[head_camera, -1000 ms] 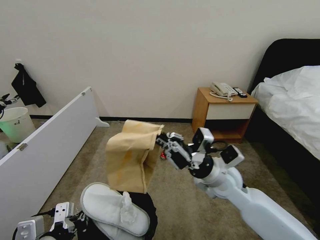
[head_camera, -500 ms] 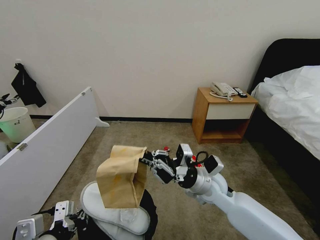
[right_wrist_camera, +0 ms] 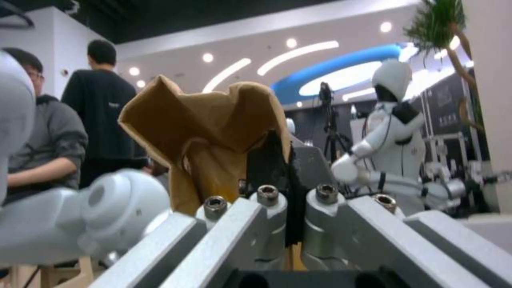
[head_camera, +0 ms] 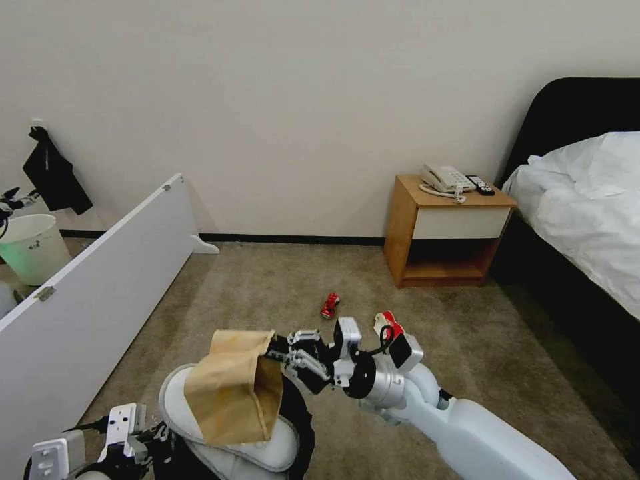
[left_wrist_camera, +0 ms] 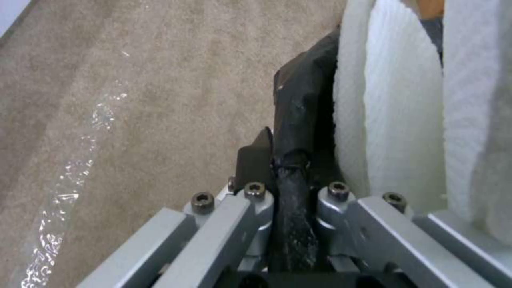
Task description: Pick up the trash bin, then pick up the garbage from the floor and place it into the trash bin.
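Note:
The trash bin's black bag rim [head_camera: 301, 413] shows at the bottom of the head view, with two white slippers [head_camera: 223, 443] sticking out of it. My left gripper [head_camera: 153, 437] is shut on that black rim [left_wrist_camera: 299, 100], right beside the slippers [left_wrist_camera: 400, 120]. My right gripper [head_camera: 280, 350] is shut on the top edge of the brown paper bag [head_camera: 230, 390], which hangs down onto the slippers over the bin. The right wrist view shows the bag [right_wrist_camera: 208, 120] pinched in that gripper [right_wrist_camera: 277, 160]. A crushed red can [head_camera: 329, 306] and a red-and-white wrapper [head_camera: 387, 325] lie on the floor [head_camera: 267, 293].
A long white board [head_camera: 100, 280] leans along the left, with an unlined white bucket [head_camera: 30, 247] behind it. A wooden nightstand [head_camera: 447, 227] with a phone stands against the far wall. A bed [head_camera: 587, 213] takes up the right side.
My right gripper has carried the paper bag down and toward me, from mid-air onto the slippers in the bin. The red can and wrapper behind it have come into sight.

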Robot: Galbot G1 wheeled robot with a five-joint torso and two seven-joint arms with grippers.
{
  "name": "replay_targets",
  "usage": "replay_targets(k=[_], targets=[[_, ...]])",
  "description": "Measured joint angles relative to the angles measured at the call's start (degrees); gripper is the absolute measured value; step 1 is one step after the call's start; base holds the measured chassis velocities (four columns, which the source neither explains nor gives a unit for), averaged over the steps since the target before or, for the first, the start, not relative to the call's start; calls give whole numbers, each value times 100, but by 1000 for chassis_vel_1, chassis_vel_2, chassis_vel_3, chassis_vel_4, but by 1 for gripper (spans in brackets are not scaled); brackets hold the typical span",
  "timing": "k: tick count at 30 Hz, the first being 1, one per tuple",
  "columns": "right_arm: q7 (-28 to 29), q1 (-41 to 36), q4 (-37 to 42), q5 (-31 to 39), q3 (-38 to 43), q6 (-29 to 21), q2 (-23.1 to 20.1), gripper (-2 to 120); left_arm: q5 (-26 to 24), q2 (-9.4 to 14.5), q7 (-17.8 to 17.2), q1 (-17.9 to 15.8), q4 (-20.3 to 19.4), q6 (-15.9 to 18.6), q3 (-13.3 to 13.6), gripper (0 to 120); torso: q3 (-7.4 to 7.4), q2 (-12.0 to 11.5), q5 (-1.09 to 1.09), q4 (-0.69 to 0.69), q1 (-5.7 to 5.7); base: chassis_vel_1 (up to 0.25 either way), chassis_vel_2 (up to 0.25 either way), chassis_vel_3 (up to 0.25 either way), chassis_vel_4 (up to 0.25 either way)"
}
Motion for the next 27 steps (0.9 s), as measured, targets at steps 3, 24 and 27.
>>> replay_targets(k=[3,24,27], targets=[[1,-30,-153,-181,-71,48,85,0,0,-12,-4,-4,0,0,18,4,0,0,0,1,0,0,0,0,0],[339,-37,-1303,-1095,-318,368,646,0,-84,-32,-20,120,0,0,-5,4,0,0,0,2,0,0,0,0,0],[387,9,-1473,-1185,-360,404,742,0,-108,-32,-24,109,0,0,-6,4,0,0,1,2,0,0,0,0,0]])
